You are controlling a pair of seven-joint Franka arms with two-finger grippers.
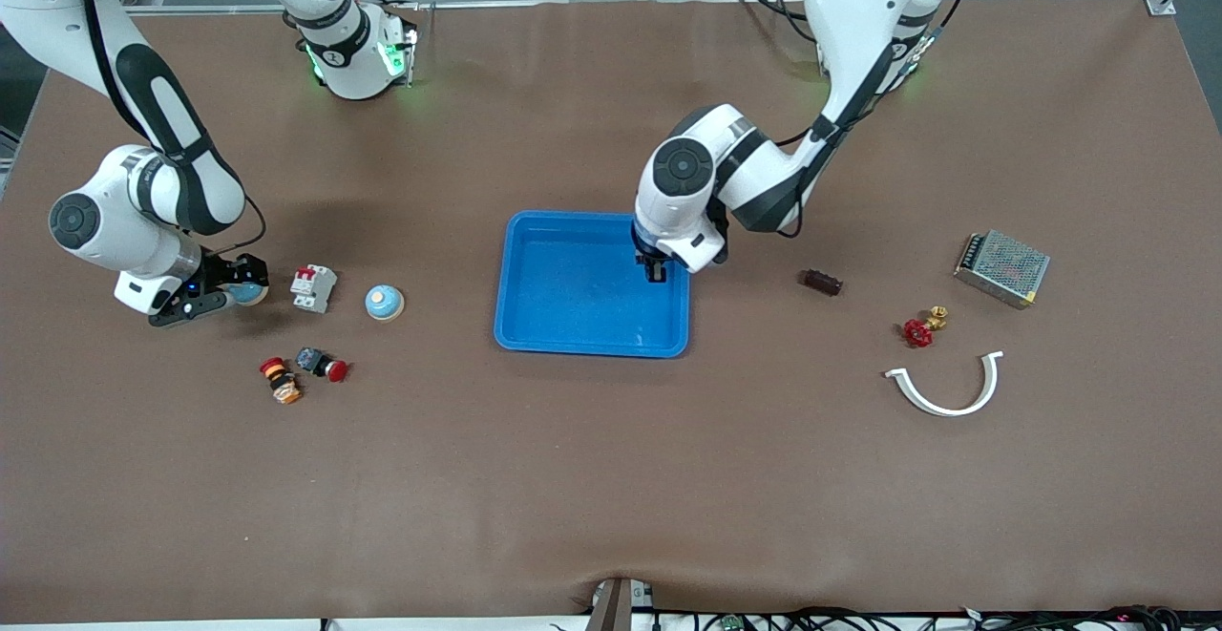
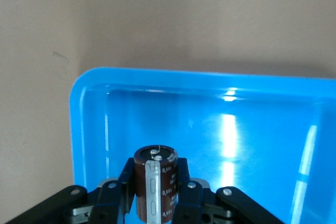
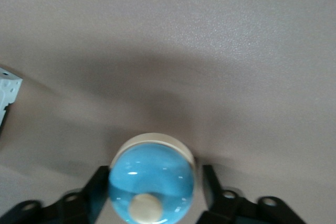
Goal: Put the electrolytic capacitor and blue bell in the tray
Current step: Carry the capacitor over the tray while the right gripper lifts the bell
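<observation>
The bright-blue tray (image 1: 573, 297) lies mid-table and fills the lower right of the left wrist view (image 2: 236, 140). My left gripper (image 1: 656, 271) is over the tray's rim toward the left arm's end, shut on a brown electrolytic capacitor (image 2: 157, 171) held upright with its terminals up. My right gripper (image 1: 229, 294) is low at the table toward the right arm's end. Its fingers (image 3: 97, 195) stand on either side of a blue bell (image 3: 152, 174) with a cream button; one finger touches it, and a thin gap shows at the other. The bell also shows in the front view (image 1: 248, 294).
A second blue bell (image 1: 384, 303) and a white circuit breaker (image 1: 313, 287) sit between the right gripper and the tray. Two red push buttons (image 1: 321, 364) lie nearer the camera. Toward the left arm's end are a brown block (image 1: 821, 281), a red valve (image 1: 921, 328), a mesh box (image 1: 1001, 267) and a white curved strip (image 1: 945, 392).
</observation>
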